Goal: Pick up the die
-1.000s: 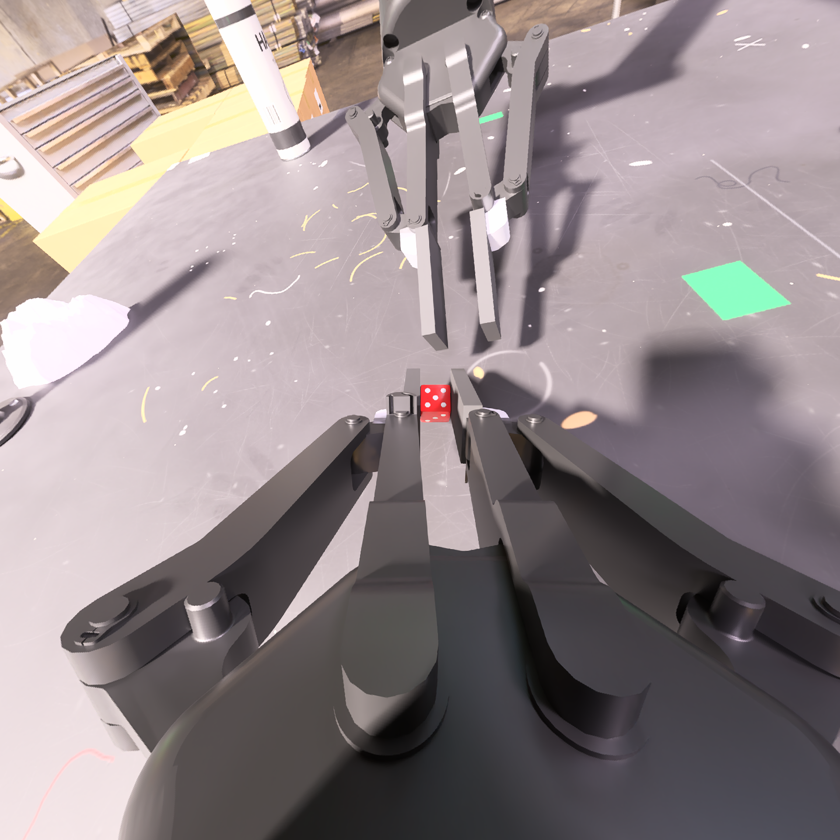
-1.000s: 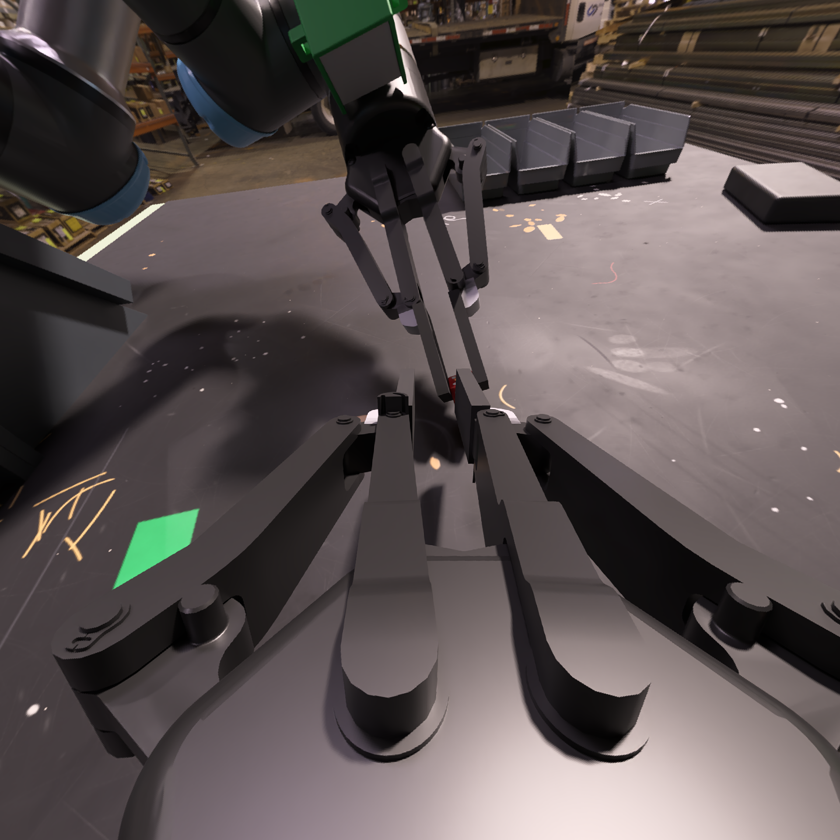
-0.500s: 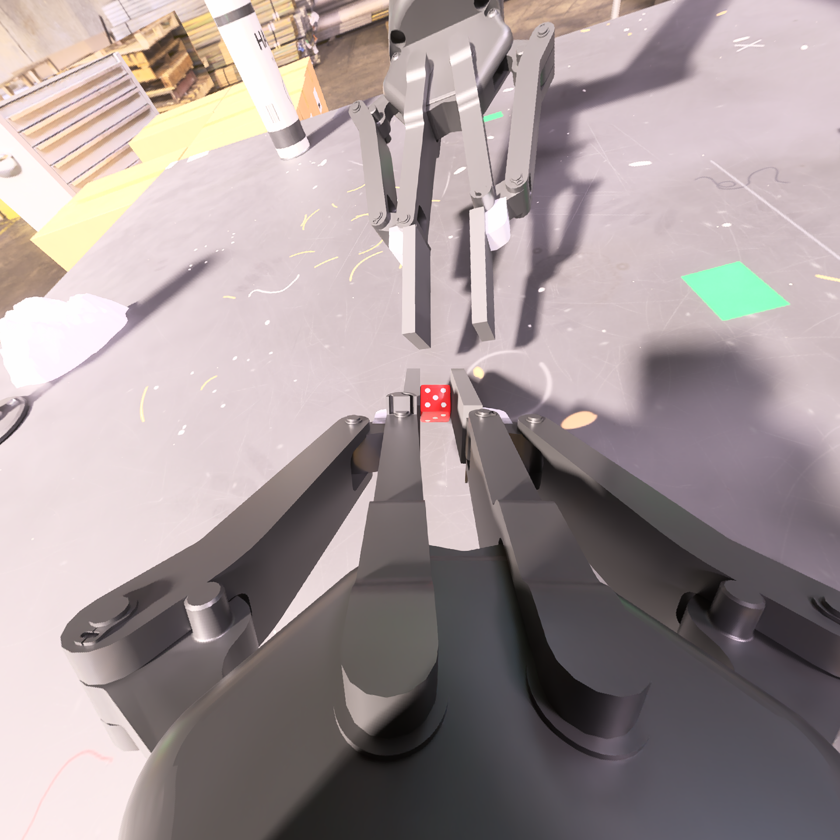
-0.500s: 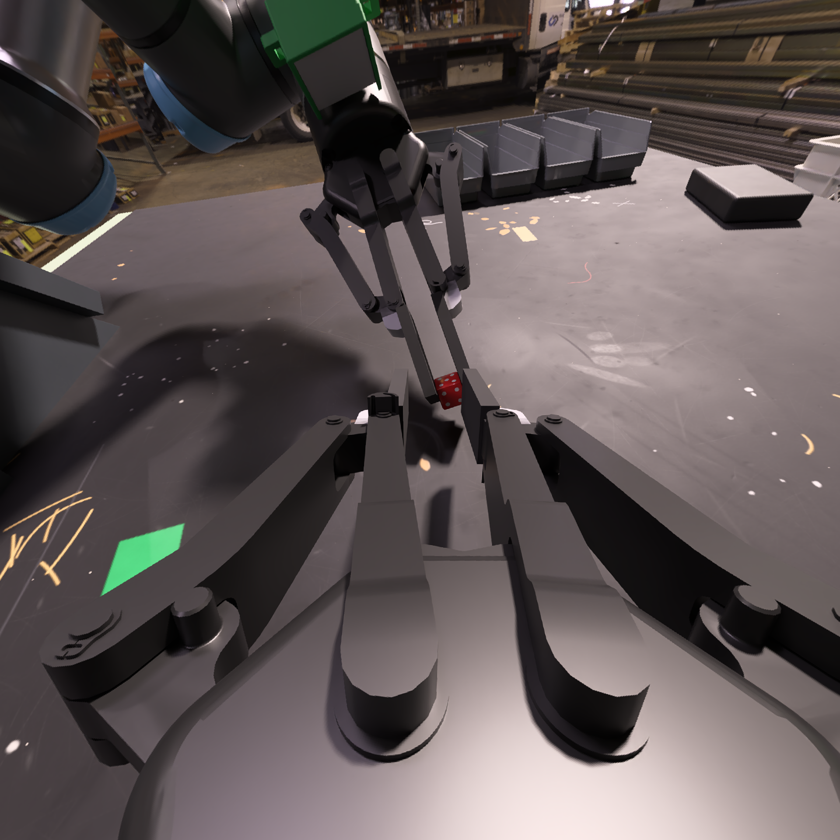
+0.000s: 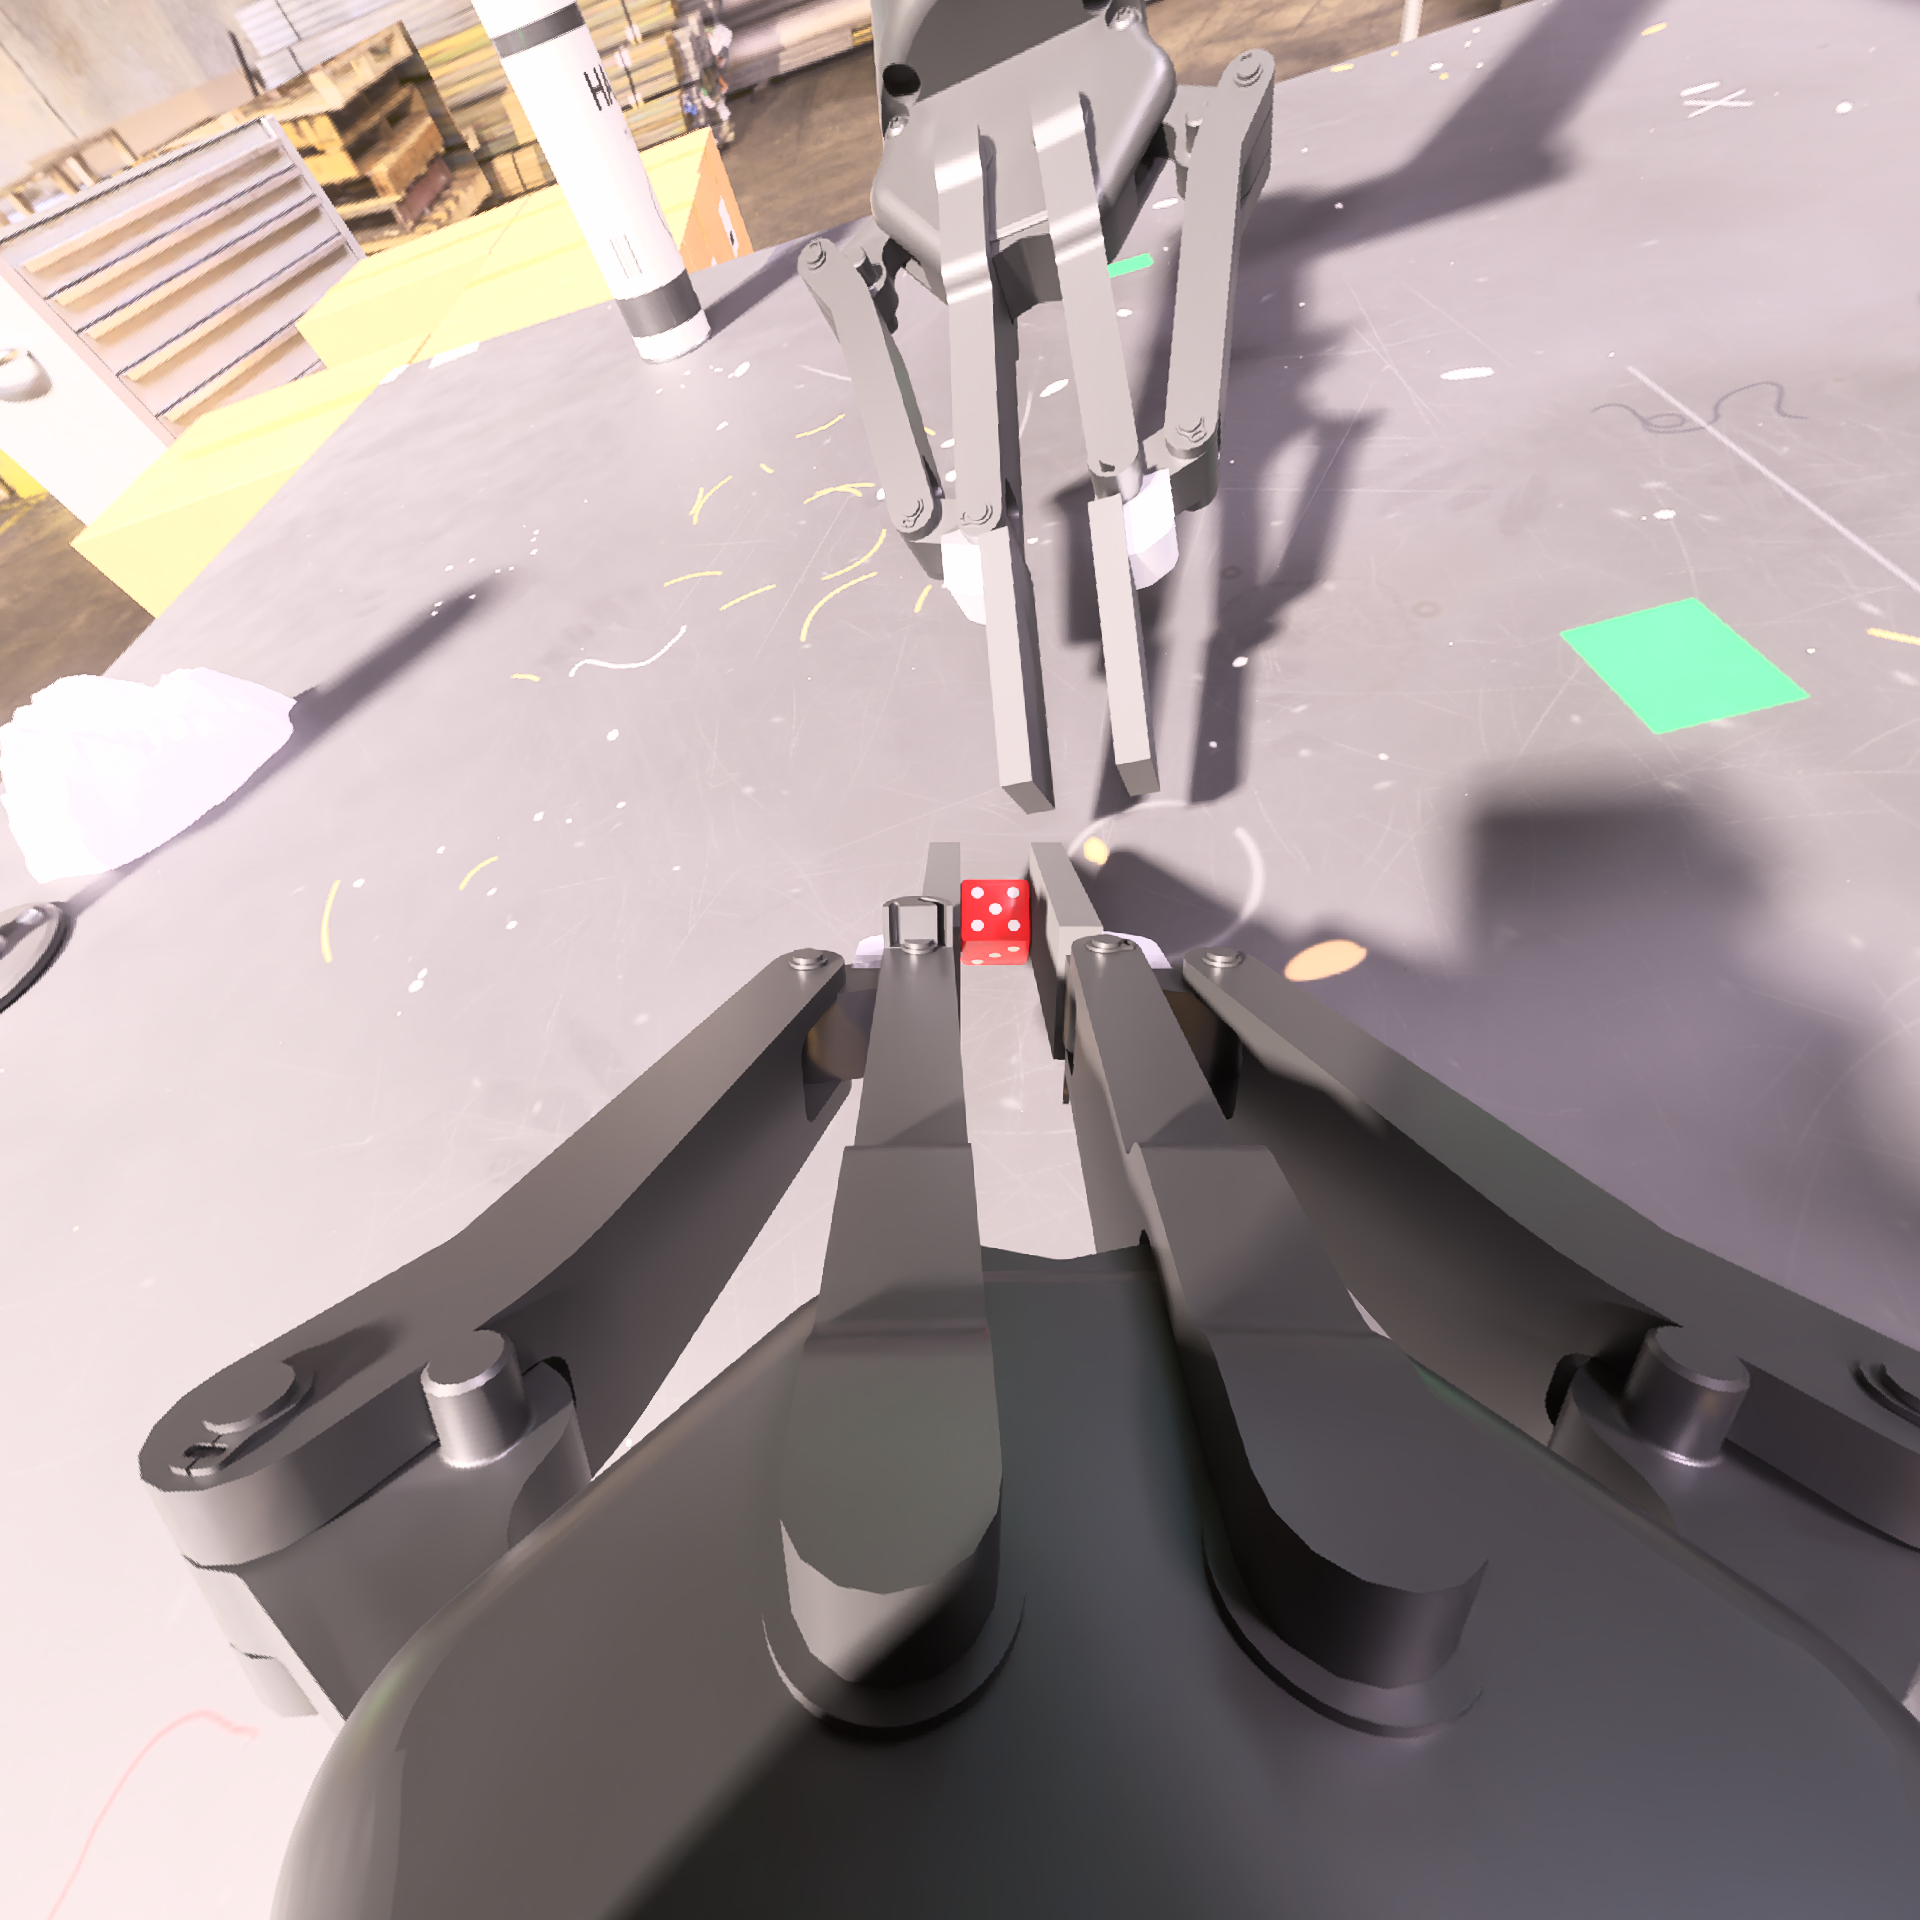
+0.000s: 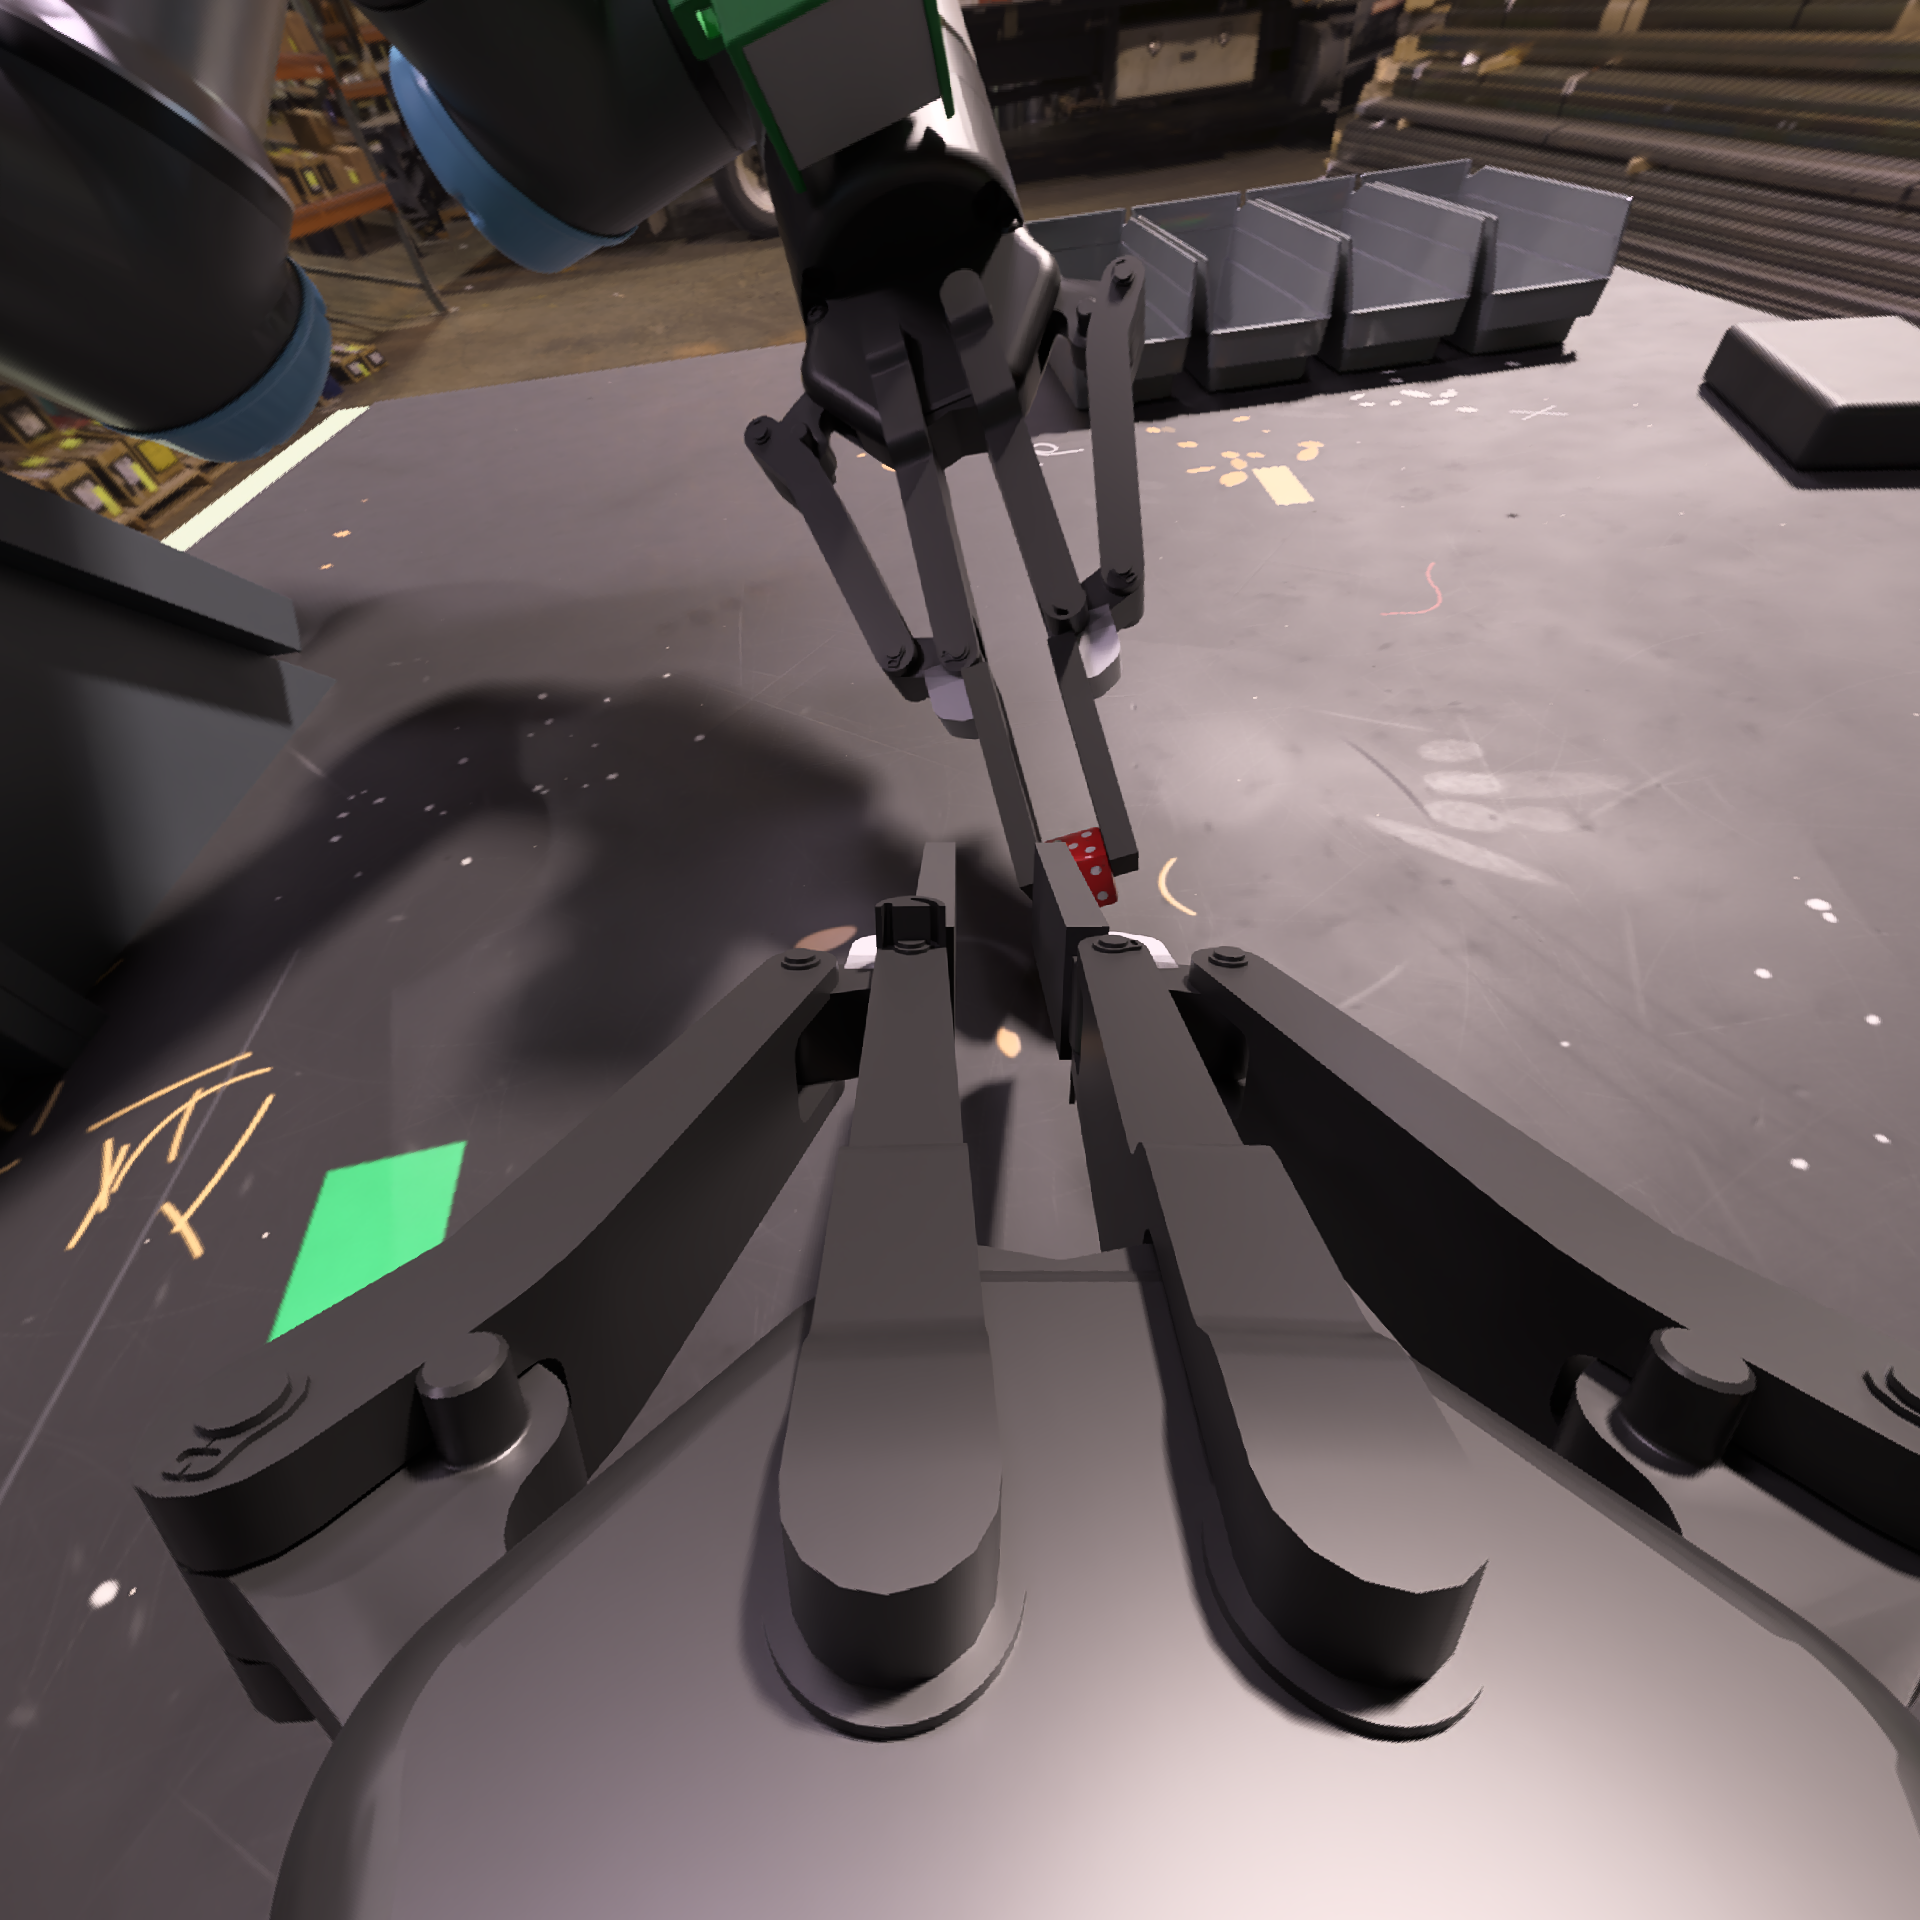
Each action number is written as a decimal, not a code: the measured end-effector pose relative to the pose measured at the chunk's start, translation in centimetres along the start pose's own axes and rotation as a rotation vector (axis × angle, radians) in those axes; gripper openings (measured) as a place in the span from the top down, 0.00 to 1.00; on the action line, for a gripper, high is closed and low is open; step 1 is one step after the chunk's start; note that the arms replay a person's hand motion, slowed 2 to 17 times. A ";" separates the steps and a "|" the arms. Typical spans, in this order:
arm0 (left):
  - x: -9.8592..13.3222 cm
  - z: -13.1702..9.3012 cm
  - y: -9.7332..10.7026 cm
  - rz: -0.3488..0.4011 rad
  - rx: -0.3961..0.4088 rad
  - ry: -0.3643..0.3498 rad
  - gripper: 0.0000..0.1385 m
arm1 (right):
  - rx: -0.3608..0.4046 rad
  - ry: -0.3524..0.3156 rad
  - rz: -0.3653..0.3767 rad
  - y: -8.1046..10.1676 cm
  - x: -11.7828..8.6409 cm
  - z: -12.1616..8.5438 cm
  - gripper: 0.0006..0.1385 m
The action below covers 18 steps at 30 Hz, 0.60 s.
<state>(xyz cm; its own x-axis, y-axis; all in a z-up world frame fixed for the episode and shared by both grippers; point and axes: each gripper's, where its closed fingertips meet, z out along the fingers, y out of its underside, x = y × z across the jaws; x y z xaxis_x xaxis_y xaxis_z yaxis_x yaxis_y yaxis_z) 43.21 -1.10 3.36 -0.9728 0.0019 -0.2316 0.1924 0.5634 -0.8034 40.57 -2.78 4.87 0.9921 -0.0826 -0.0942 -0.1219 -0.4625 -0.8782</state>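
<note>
Warehouse shelving, stacked pallets and a white post fill the background of our left wrist view, beyond a scuffed grey bench [image 5: 520, 1039]. Our left hand [image 5: 995, 914] reaches forward, its two fingers pinching a small red die [image 5: 994, 921] with white pips. Both fingertips press against its sides, and the die sits right at the tips. A flat green patch [image 5: 1683, 665] lies well apart to one side, and a crumpled white lump [image 5: 125, 758] rests near the opposite edge. Our right hand [image 5: 1075, 769] hangs just beyond the die, pointing down, fingers drawn nearly together around nothing.

Our right wrist view looks back across the darker bench [image 6: 1455, 935] toward a row of grey bins [image 6: 1351, 281] and a low dark block [image 6: 1818, 395]. Our right hand [image 6: 997, 894] shows a narrow, empty gap between its fingers. Past it, our left hand [image 6: 1081, 852] slants down with the die [image 6: 1089, 860] clamped between its tips, seemingly a little above the bench, though we cannot be certain.

We judge our left hand to be holding the die still. To do it well, we would keep the squeeze steady, stay in place without twisting, and hold our right hand clear, since the die is gripped only at the very fingertips and could slip out.
</note>
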 end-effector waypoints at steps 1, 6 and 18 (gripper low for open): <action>0.0 0.0 0.0 0.000 0.000 0.000 0.87 | -0.002 -0.007 -0.002 0.0 -0.1 0.0 0.86; 0.0 0.0 0.0 -0.002 -0.001 0.001 0.87 | -0.003 -0.014 -0.004 0.1 -0.2 -0.2 0.86; 0.0 0.0 0.0 -0.005 -0.002 0.004 0.87 | 0.038 0.053 0.026 -0.3 0.8 -0.5 0.81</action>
<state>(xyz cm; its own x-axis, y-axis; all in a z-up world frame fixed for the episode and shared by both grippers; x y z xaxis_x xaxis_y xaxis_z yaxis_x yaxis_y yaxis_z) 43.24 -1.11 3.33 -0.9743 0.0027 -0.2253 0.1874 0.5649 -0.8036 41.36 -3.13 5.33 0.9857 -0.1408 -0.0929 -0.1450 -0.4257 -0.8932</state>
